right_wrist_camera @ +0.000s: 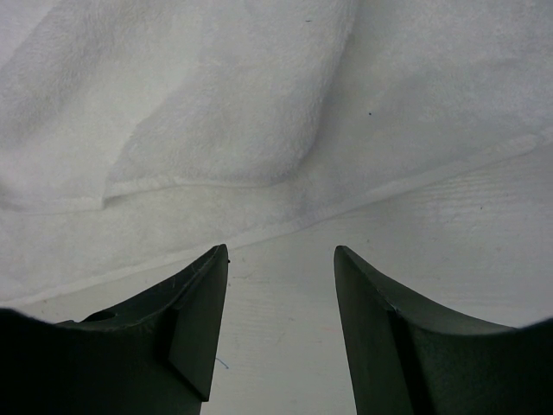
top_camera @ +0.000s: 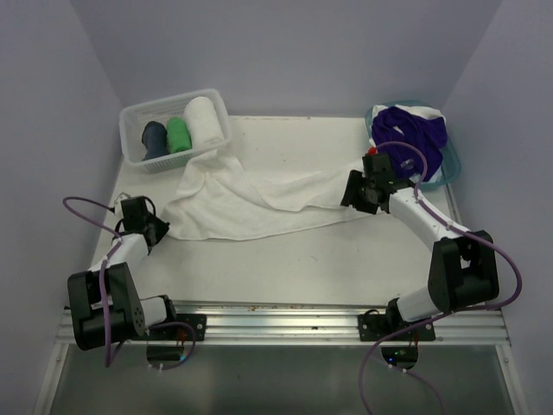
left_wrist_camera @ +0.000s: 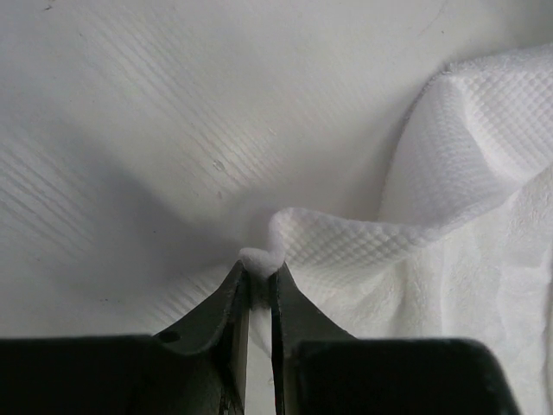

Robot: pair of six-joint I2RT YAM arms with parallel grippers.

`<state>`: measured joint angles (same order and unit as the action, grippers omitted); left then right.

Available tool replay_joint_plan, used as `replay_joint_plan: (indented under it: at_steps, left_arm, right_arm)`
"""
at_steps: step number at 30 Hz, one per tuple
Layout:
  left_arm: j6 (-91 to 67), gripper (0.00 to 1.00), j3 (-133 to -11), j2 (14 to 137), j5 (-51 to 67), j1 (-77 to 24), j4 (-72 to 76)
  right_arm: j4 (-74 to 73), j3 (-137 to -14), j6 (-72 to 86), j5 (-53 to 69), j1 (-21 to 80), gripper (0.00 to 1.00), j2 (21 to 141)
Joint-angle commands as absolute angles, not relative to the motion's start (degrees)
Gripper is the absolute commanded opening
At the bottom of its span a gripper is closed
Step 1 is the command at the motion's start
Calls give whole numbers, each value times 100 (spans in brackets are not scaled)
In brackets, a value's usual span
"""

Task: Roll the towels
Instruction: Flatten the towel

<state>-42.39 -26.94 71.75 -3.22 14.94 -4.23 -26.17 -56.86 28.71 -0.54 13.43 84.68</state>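
Nearest the arm bases, on the left side of the flat white table [top_camera: 285, 259], the left claw [top_camera: 162, 230] sits low. Its wrist view shows the left claw [left_wrist_camera: 259, 270] clenched on a small pinched corner of the large white terry towel [left_wrist_camera: 449, 216], with a ridge of waffle-textured border rising away from the pinch. Across the table and a little farther in, the right claw [top_camera: 354, 197] points at the towel's opposite end. In its own view the right claw [right_wrist_camera: 281, 259] is released, with the two dark fingers spread wide over bare table just short of the hem and gripping nothing. The towel [right_wrist_camera: 216, 112] there lies in soft folds, one layer lapped over another. From above, the white terry towel [top_camera: 251, 203] sprawls unrolled and rumpled across the middle of the table. It is broad on the left, narrows to a wrinkled band toward the right claw, and its far-left corner reaches up to the basket. At the far left stands the white slatted plastic basket [top_camera: 173, 162], holding three rolled towels side by side: navy [top_camera: 154, 138], green [top_camera: 178, 134] and white [top_camera: 204, 121]. At the far right a teal plastic basin [top_camera: 449, 164] holds a heap of purple cloth [top_camera: 410, 130], possibly more towels, though the folds are too jumbled to tell.
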Motion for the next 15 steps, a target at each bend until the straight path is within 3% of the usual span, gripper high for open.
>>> replay_joint_plan:
  at_steps: [1, 10, 15]
  left_arm:
    - [-4219, 0, -2988, 6909, -351, 1529, -657]
    - [-4464, 0, -3962, 6390, -1098, 1538, -2458]
    - [-4623, 0, -4262, 6012, -1327, 1836, -2865]
  right_arm:
    - [-2733, -5757, 2716, -184, 1327, 56, 8297]
    - [-2900, -5696, 2716, -483, 1301, 57, 8200]
    - [-2910, -5248, 2733, -142, 433, 57, 7929]
